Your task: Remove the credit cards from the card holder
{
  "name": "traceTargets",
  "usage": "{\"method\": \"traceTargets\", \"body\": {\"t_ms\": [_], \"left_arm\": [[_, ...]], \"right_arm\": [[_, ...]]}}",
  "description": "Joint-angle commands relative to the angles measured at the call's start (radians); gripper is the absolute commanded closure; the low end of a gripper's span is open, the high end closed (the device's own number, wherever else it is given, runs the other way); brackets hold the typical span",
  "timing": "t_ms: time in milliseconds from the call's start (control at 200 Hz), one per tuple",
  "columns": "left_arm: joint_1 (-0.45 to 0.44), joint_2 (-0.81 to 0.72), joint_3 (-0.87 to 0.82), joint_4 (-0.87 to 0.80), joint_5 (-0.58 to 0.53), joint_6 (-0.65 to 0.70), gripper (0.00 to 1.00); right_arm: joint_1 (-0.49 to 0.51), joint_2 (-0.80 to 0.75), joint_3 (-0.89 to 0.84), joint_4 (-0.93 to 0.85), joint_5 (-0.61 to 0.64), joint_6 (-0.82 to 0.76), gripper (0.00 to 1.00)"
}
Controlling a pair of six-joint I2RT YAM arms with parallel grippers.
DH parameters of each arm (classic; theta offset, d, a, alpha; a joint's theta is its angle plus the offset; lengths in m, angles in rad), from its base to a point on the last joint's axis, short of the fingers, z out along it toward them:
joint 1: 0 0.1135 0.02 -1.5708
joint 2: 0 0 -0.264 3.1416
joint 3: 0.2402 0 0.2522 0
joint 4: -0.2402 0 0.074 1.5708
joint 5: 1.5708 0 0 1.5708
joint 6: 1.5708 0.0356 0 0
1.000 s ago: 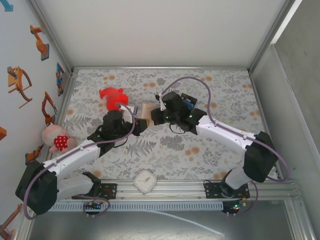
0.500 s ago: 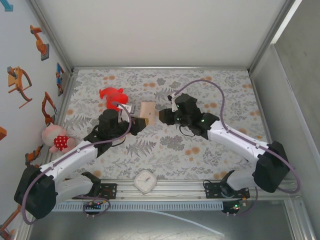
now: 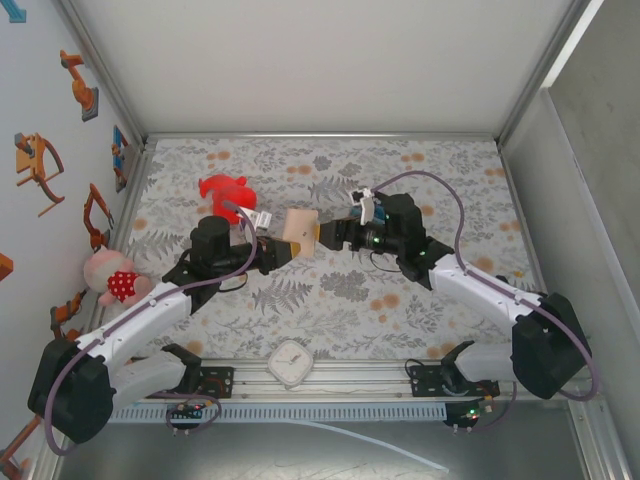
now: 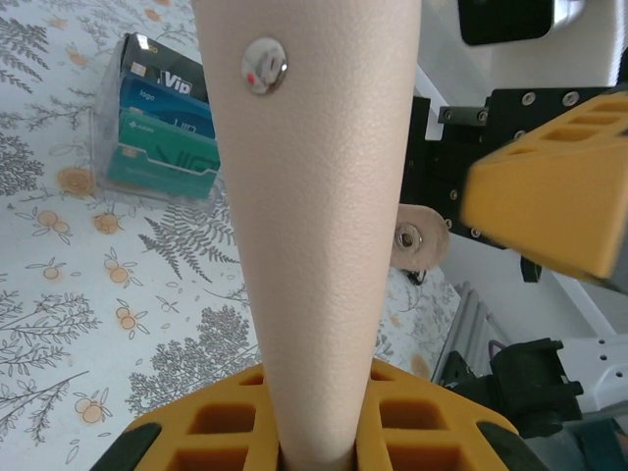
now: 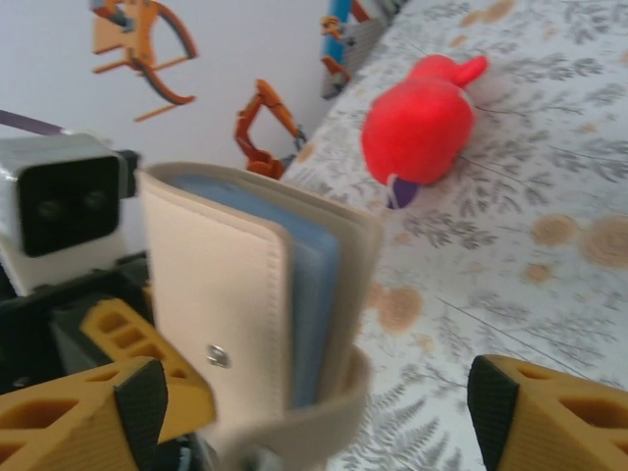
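Standing raised at mid-table: wallet point(image 3: 298, 226), clamped by its lower edge in the closed left gripper point(image 3: 280, 250), with the right gripper point(image 3: 326, 234) just to its right, jaws spread wide and nothing held. The task is judged barely begun: tab undone, no cards seen drawn out. Blue lining point(image 5: 309, 294) between the covers is supplied by the right wrist view; the loose snap tab point(image 4: 420, 241) and a stocked clear rack point(image 4: 162, 123) on the table, by the left wrist view.

Overhead camera looks down on the table point(image 3: 450, 170); both wrist cameras closely share the card holder point(image 5: 216, 294).
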Motion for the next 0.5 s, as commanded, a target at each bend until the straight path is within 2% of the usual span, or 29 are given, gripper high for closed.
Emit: {"method": "traceTargets", "body": {"t_ms": [0,85,255,371,496], "left_arm": [[0.002,-0.019,0.027,0.009,0.042,-0.018,1.0],[0.003,-0.019,0.022,0.014,0.041,-0.023,1.0],[0.003,-0.026,0.022,0.049,0.049,-0.04,1.0],[0.002,-0.039,0.018,0.076,0.068,-0.053,1.0],[0.004,-0.056,0.012,0.1,0.081,-0.067,1.0]], "right_arm": [[0.0,0.014,0.004,0.116,-0.102,0.013,0.17],[0.002,0.026,0.016,0.119,-0.121,0.017,0.15],[0.002,0.047,0.028,0.067,-0.078,0.001,0.15],[-0.001,0.047,0.006,0.099,-0.087,0.014,0.22],[-0.02,0.031,-0.034,0.179,-0.124,0.05,0.35]]}}
